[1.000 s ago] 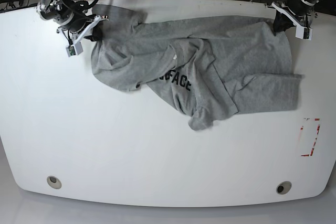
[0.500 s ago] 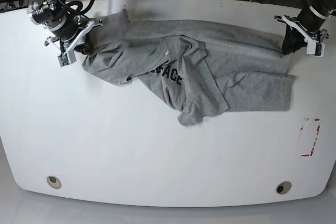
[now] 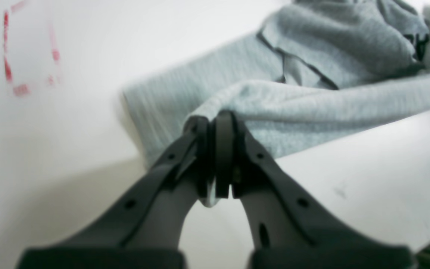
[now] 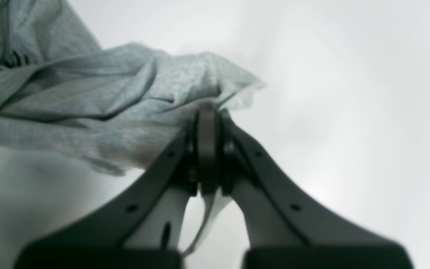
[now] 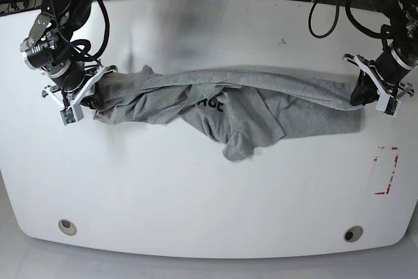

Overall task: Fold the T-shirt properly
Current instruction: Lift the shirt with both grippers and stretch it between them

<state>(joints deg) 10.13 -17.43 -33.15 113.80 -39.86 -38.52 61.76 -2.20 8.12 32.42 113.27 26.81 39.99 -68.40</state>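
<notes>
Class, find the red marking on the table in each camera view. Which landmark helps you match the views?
Base: red marking at right edge, below the left hand.
Left wrist: top left corner.
Right wrist: not in it.
Shared landmark: the T-shirt, whose corner the left hand pinches.

Left gripper [image 3: 215, 123] fingers [image 3: 224, 149] pinch T-shirt [image 3: 312, 108] — taut.

You have open tabletop [image 5: 196, 194] along the near edge; the T-shirt [image 5: 228, 102] stretches across the middle, blocking passage between both side edges.
</notes>
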